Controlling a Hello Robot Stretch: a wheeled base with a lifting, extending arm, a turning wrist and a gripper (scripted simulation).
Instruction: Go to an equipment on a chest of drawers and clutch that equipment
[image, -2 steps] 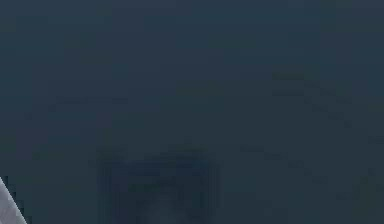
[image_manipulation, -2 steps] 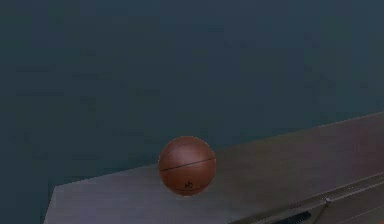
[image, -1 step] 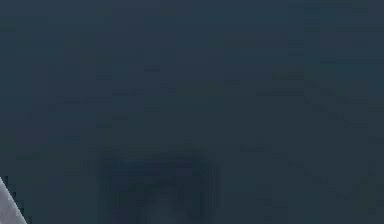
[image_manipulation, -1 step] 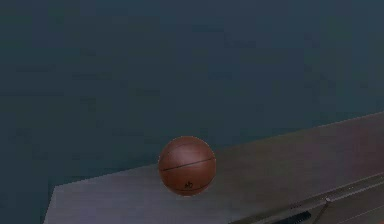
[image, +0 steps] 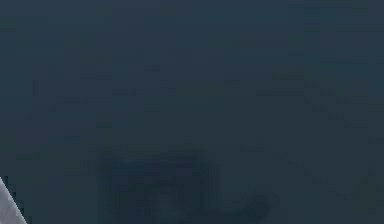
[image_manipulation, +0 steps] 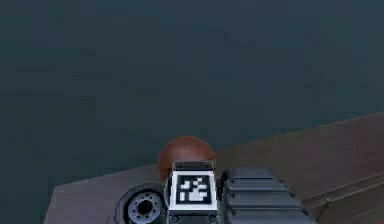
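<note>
A round reddish-brown ball rests on a brown wooden top that slants across the lower part of the arm side view. Just below the ball are the arm's white marker square and ribbed dark body. The gripper shows left of the marker as a dark round part at the bottom edge. Its far end cannot be made out, so I cannot tell whether it holds anything, or whether it touches the ball.
A plain dark blue-grey wall stands right behind the wooden top. In the forward view the same dark wall is very close ahead, with a pale wedge at the bottom left corner.
</note>
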